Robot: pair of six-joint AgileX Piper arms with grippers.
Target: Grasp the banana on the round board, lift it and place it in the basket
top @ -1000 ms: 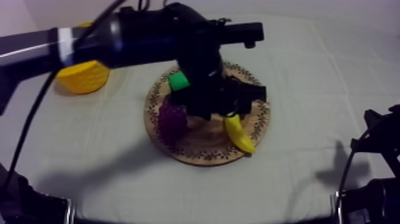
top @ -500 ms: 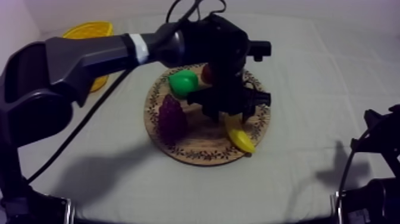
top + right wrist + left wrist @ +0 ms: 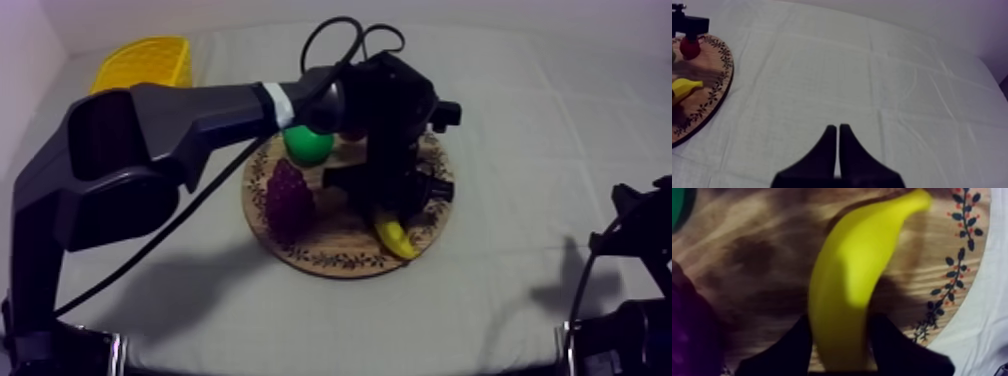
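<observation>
The yellow banana (image 3: pixel 396 239) (image 3: pixel 852 288) lies on the right half of the round wooden board (image 3: pixel 335 258) (image 3: pixel 747 248). My left gripper (image 3: pixel 386 208) (image 3: pixel 840 355) is down on it, one black finger pressed against each side of the banana, which still rests on the wood. The yellow basket (image 3: pixel 145 62) stands at the far left corner of the table. My right gripper (image 3: pixel 838 131) hovers shut over bare cloth, right of the board (image 3: pixel 709 92), where the banana's tip (image 3: pixel 684 86) shows.
Purple grapes (image 3: pixel 288 200) (image 3: pixel 684 328) stand on the board's left part and a green pear (image 3: pixel 310 147) behind them. A small red fruit (image 3: pixel 690 48) sits at the board's far rim. My right arm (image 3: pixel 630 260) rests low at the table's right edge.
My left arm has swung and come down over the banana, its fingers now at both sides of it. The basket still stands at the far left. The right arm is still.
</observation>
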